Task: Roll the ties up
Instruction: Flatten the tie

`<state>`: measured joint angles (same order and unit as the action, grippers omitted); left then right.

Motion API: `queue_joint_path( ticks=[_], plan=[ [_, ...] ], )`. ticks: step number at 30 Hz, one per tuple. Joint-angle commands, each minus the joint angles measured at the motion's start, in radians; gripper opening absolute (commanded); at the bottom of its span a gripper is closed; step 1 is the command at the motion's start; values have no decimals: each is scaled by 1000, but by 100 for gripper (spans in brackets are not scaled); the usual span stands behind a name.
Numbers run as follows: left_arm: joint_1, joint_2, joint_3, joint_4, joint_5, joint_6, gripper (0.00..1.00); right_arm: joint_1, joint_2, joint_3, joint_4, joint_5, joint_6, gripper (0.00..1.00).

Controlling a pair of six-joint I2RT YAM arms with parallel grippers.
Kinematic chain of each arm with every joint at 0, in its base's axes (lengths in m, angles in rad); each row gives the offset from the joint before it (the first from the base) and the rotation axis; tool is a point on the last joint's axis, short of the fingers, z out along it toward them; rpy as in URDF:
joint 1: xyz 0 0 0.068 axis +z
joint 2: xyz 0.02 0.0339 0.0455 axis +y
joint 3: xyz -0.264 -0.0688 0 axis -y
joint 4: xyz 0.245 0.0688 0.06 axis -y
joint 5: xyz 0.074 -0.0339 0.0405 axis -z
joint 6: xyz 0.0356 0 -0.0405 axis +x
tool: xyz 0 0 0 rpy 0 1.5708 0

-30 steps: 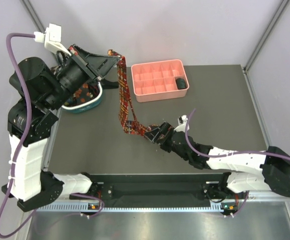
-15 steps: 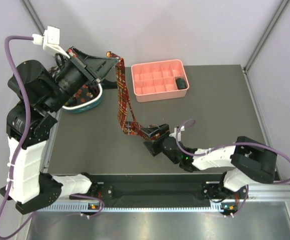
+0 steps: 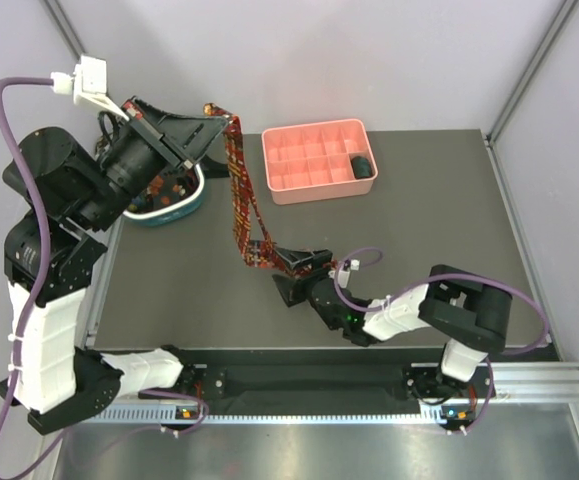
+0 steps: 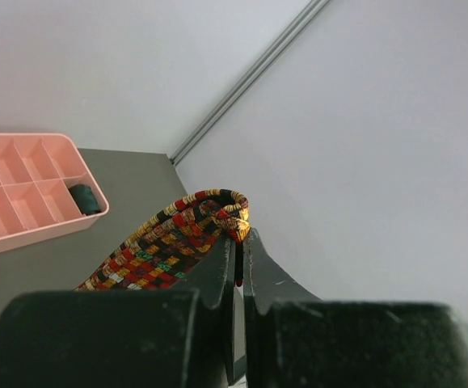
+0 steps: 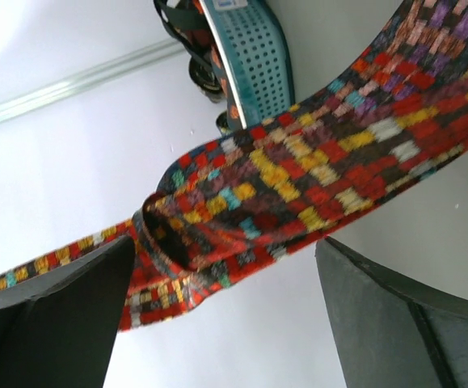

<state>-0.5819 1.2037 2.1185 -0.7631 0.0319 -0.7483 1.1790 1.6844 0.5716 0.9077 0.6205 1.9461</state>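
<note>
A red-yellow-dark plaid tie (image 3: 241,195) hangs from my left gripper (image 3: 231,122), which is raised near the table's back left and shut on the tie's upper end (image 4: 169,242). In the left wrist view the fingertips (image 4: 238,236) pinch the folded fabric. The tie's lower end bends over the table towards my right gripper (image 3: 291,268). In the right wrist view that gripper (image 5: 225,283) is open, its fingers wide apart, and the plaid tie (image 5: 298,186) with a small loop crosses between them. A rolled black tie (image 3: 362,166) lies in the pink tray.
The pink compartment tray (image 3: 314,180) stands at the back centre and shows in the left wrist view (image 4: 23,194). The teal-and-white oval basket (image 3: 184,208) holding dark floral fabric sits at the back left under my left arm and shows in the right wrist view (image 5: 254,56).
My right gripper has moved left along the table, its arm folding back, towards the tie's lower end. My left gripper has shifted slightly left, still holding the tie.
</note>
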Motion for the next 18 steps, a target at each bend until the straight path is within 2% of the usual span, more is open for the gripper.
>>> queue_joint_path(
  ticks=[1, 2, 6, 8, 16, 18],
  plan=[
    [4, -24, 9, 41, -13, 23, 0, -21, 34, 45, 109, 53, 34, 91],
    [4, -26, 9, 41, -18, 24, 0, -42, 58, 44, 118, 47, 34, 86],
    [4, -32, 8, 38, -23, 26, 0, -97, 110, 21, 178, 38, 48, 78],
    [4, -33, 6, 33, -23, 30, 0, -128, 129, 2, 235, 39, 8, 68],
    [4, -55, -26, 35, -24, 36, 0, -249, 84, -38, 200, -5, -196, 65],
    [4, -58, -37, 41, -23, 37, 0, -278, 60, -44, 200, -21, -231, 52]
  ],
)
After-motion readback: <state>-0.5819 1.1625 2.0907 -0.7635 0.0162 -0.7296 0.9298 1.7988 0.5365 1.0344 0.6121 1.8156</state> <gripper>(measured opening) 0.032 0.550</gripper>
